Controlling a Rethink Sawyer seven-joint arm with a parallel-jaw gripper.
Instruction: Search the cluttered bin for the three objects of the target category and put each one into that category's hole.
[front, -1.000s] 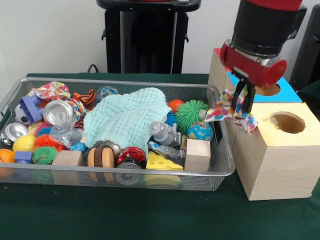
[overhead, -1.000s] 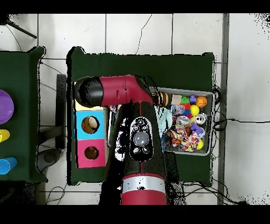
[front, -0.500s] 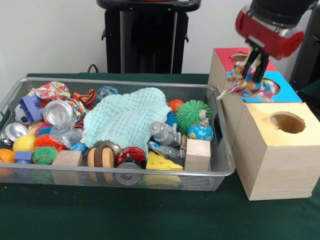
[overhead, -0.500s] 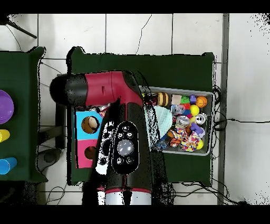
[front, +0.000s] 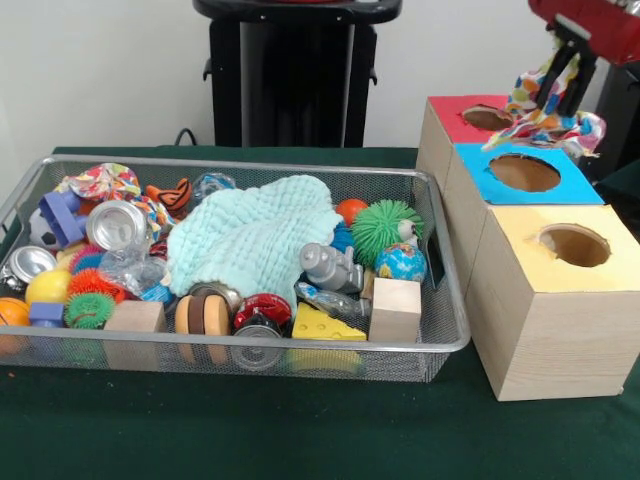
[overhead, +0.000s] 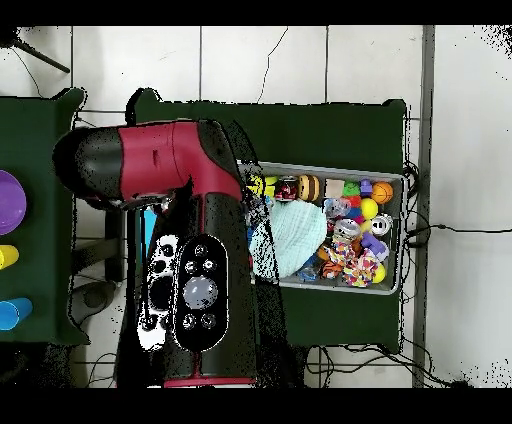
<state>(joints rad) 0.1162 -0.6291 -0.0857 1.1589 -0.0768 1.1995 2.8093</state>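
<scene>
Cloth scrap (front: 548, 103), patterned in many colours, is the item I am carrying now: it hangs from the hand (front: 566, 62) at the upper right of the front view, pinched between the two dark fingers (front: 577, 72), above the row of boxes and roughly over the seam between the red box (front: 450, 112) and the blue box (front: 575, 188). Largest first: the bench (front: 300, 430) in dark green cloth carries the wire bin (front: 445, 335) on one side and the three wooden boxes on the other, the yellow box (front: 520, 262) nearest the camera; each box top has one round hole. I judge the task to be in its early or middle part: one cloth item is in transit and not yet released, and the bin holds at least two more fabric pieces, a large pale green cloth (front: 250, 235) lying over the clutter and a second patterned scrap (front: 100, 181) at the far left corner. Which hole is the goal I cannot tell. The held scrap droops, its long axis running downward from the fingers and splaying sideways at the free lower edge. In the overhead view the arm (overhead: 190, 250) hides the boxes and the scrap.
</scene>
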